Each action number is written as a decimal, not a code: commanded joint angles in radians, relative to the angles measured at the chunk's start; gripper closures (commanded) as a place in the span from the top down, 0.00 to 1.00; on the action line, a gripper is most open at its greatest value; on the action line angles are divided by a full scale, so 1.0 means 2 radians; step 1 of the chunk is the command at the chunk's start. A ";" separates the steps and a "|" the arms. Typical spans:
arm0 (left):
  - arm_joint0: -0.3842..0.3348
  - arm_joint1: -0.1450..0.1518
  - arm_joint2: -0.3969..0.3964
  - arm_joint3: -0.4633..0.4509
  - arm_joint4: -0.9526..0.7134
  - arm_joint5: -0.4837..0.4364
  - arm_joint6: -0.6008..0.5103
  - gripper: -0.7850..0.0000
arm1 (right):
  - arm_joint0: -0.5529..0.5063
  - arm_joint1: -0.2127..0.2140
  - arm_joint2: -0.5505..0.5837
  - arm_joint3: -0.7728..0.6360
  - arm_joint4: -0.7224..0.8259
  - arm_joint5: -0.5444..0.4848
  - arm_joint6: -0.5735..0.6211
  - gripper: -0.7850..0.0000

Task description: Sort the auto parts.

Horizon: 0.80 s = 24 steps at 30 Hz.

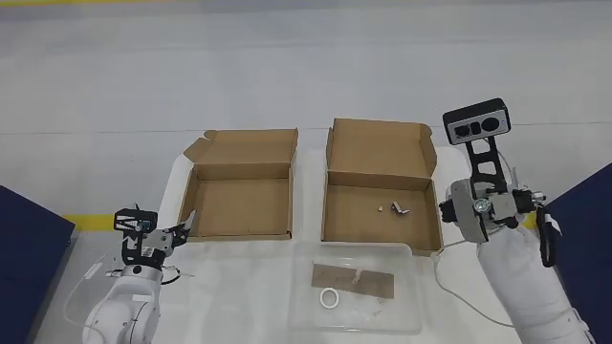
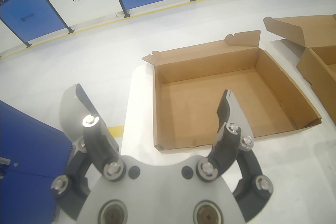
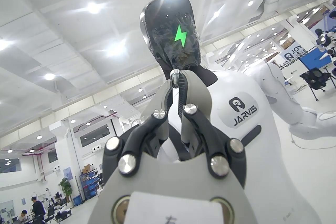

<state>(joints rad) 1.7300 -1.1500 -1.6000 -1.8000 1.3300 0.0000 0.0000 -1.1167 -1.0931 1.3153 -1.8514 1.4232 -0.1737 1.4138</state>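
Note:
My left gripper stands open and holds nothing, just off the near left corner of the empty left cardboard box. My right gripper is raised beside the right cardboard box, pointing upward, and is shut on a small metal bolt at its fingertips. Two small metal parts lie on the right box's floor. A clear plastic tray at the table's front holds a cardboard piece, a white ring and a tiny part.
Both boxes have their lids folded open toward the back. A corner of the right box shows in the left wrist view. A cable trails over the table to the right of the tray. Dark blue panels stand at both sides of the table.

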 commanded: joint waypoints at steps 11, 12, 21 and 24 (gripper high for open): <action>0.000 0.000 0.000 0.000 0.000 0.000 0.000 1.00 | -0.005 -0.011 0.000 -0.006 0.049 0.001 -0.002 0.00; 0.000 0.000 0.000 0.000 0.000 0.000 0.000 1.00 | -0.005 -0.011 0.000 -0.006 0.049 0.001 -0.002 0.00; 0.000 0.000 0.000 0.000 0.000 0.000 0.000 1.00 | -0.005 -0.011 0.000 -0.006 0.049 0.001 -0.002 0.00; 0.000 0.000 0.000 0.000 0.000 0.000 0.000 1.00 | -0.005 -0.011 0.000 -0.006 0.049 0.001 -0.002 0.00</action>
<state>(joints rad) 1.7300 -1.1500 -1.6000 -1.8000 1.3300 0.0000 0.0000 -1.1274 -1.1148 1.3161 -1.8635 1.5204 -0.1710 1.4094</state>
